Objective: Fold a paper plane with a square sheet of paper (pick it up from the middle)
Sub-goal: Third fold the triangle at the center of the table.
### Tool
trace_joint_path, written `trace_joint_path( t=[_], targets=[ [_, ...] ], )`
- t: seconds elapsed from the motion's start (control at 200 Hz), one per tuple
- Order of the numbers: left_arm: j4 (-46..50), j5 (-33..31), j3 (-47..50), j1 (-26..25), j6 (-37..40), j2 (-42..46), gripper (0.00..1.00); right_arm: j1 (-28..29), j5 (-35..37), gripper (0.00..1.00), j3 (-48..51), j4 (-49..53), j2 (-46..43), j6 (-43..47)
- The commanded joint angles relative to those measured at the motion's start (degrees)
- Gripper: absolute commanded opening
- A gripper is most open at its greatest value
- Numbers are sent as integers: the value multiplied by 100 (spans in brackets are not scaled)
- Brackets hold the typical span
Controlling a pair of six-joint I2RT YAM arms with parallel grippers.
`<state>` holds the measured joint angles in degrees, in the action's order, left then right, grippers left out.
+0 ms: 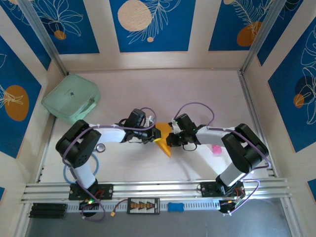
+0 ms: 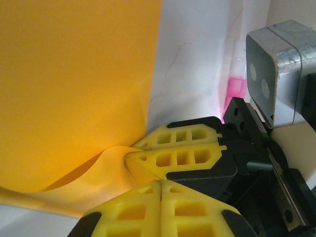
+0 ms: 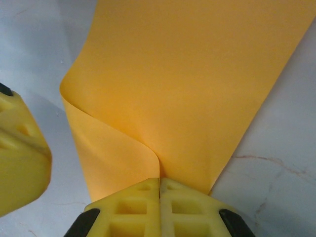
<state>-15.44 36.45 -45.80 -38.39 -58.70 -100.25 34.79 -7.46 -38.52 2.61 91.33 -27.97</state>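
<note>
Right claw [image 3: 159, 183]: shut tight on the paper [image 3: 187, 74], pinching a curled-over edge between its yellow tips.
Left claw [image 2: 160, 186]: also shut, tips just off the paper's curl, just beside the right claw. No paper shows between them.
Paper place: middle of the table [image 1: 197, 89], between the two claws. One part is lifted and bent over on itself, the rest lies flat.
Step (my guess): a fold is under way, with a flap going over.
Do it well: hold the right pinch firm and carry the flap low and slow so it doesn't twist. Line up edge to edge before you press. Use the closed left tips as a presser, sweeping along the bend away from the pinch. Don't drag the flat part.
Risk: thin paper, likely to buckle or tear if you pull the claws apart.
Progress: looks early, no dart shape yet.
Green case [image 1: 71, 102]: far left corner, closed, contents hidden.
Pink object [image 1: 216, 149]: loose on the table by your right arm, in no container, well apart from the paper.
</note>
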Motion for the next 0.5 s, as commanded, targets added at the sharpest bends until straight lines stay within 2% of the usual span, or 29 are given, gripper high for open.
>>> trace_joint_path(
  t=[0.0, 0.495],
  targets=[
    [6, 91, -103, -70, -57, -151, 0, -30, 61, 0, 7, 152, 78, -36],
    [192, -16, -227, -173, 30, -386, 0, -32, 70, 0, 20, 148, 87, -35]
  ],
)
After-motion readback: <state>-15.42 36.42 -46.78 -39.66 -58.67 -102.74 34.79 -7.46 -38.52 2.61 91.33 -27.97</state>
